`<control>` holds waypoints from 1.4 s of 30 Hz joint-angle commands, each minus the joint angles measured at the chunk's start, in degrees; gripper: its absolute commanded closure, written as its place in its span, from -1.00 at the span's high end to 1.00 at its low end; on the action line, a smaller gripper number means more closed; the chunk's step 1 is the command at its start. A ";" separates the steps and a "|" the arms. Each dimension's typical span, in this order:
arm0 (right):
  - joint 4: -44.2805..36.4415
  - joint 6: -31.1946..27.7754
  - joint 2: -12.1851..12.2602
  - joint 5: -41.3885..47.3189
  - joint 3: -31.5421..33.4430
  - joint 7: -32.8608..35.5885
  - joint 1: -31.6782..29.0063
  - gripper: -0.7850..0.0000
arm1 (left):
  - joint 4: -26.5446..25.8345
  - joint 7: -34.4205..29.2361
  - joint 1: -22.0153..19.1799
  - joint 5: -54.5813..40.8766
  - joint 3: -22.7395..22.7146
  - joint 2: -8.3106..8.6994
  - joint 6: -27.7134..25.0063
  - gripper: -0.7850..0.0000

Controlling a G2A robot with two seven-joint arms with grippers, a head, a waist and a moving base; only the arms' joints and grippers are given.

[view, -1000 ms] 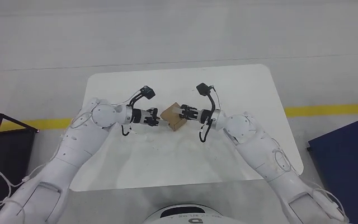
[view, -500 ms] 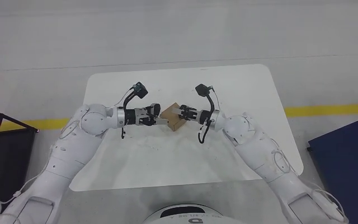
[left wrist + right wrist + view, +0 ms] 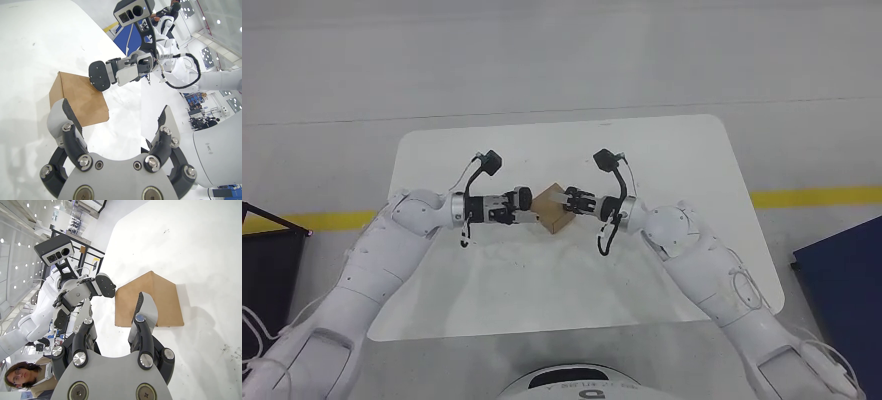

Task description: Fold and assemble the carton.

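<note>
A small brown folded cardboard carton (image 3: 555, 207) sits on a white rounded surface (image 3: 662, 170). The left tool (image 3: 524, 201) and right tool (image 3: 575, 203) flank it closely, both spread open, gripping nothing.

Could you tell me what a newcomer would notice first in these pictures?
The brown carton at the middle of the white table stands out first. The left end effector and the right end effector flank it from opposite sides.
</note>
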 commanded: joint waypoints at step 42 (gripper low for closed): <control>2.21 0.52 -1.11 0.20 -1.50 0.22 1.42 0.29 | 6.79 4.78 -4.97 -7.98 13.10 -0.22 -4.72 1.00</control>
